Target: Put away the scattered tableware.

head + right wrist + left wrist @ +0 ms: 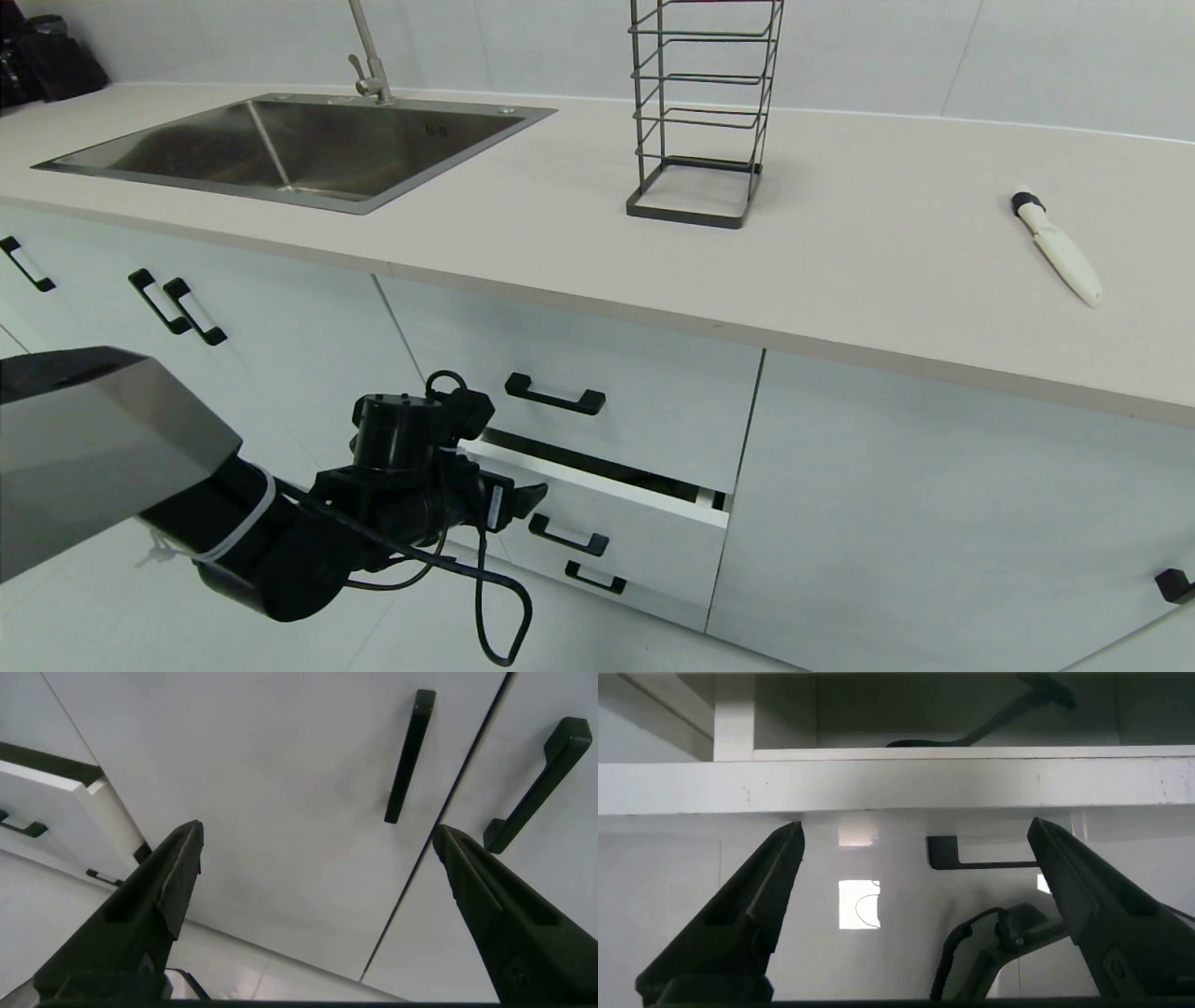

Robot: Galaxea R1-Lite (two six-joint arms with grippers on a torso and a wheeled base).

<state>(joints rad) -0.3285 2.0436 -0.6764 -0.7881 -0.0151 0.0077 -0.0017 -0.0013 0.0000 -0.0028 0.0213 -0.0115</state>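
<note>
Tableware: 1 cream-handled utensil (pixel 1058 248), flat on counter (pixel 887 243), right of frame. Also counted: 1 wire rack (pixel 702 112), 1 sink (pixel 299 145), 1 drawer (pixel 616 509) partly pulled out, lower centre. Left gripper (pixel 518 504) at drawer front, spread wide, empty; utensil well apart, up and right. Right gripper (pixel 318 835) spread wide, empty, facing cabinet doors (pixel 280 784).

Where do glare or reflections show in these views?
Left wrist view: bright patches glare off the glossy drawer front, framed by the open left pincer. Head view: the sink's inner corner edge shows as a pale streak. Right wrist view: cabinet doors evenly lit.
</note>
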